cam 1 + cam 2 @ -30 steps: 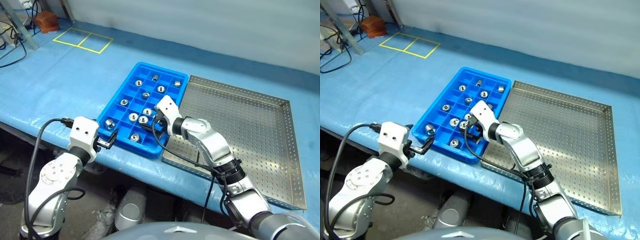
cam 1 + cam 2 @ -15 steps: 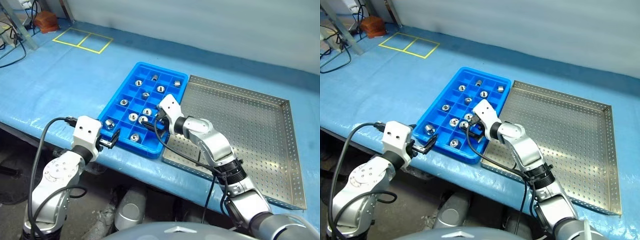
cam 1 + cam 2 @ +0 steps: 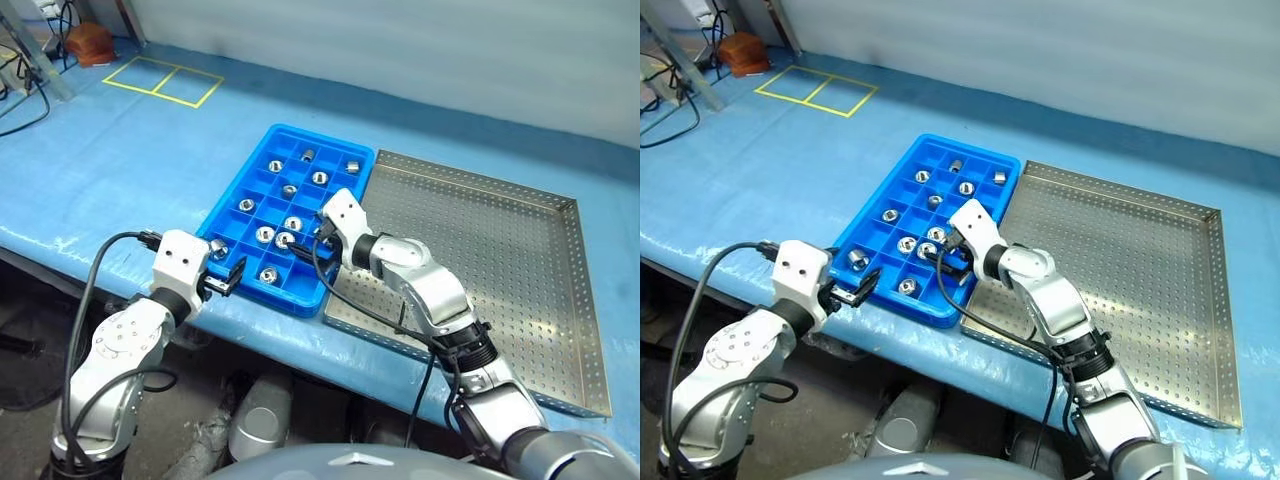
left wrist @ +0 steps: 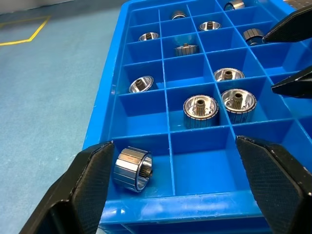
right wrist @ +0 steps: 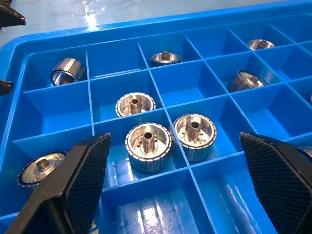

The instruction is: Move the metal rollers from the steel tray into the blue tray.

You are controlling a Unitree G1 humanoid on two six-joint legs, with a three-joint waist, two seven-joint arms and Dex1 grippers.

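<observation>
The blue tray [image 3: 238,184] lies mid-table, and several metal rollers [image 3: 265,234] rest in its square compartments. To its right, edge to edge, sits the steel tray [image 3: 500,260]; its perforated floor shows no rollers. My left gripper [image 3: 225,278] hovers open at the blue tray's near left corner, level with a roller lying on its side [image 4: 132,168]. My right gripper [image 3: 318,240] is open and empty over the tray's near right cells, just short of two upright rollers [image 5: 147,145]. Its black fingertips [image 4: 292,30] also appear in the left wrist view.
A blue sheet covers the table [image 3: 120,160]. Its front edge runs just under my left gripper. Yellow tape squares [image 3: 165,80] mark the far left, with cables and a brown block [image 3: 92,42] beyond them. A pale wall backs the table.
</observation>
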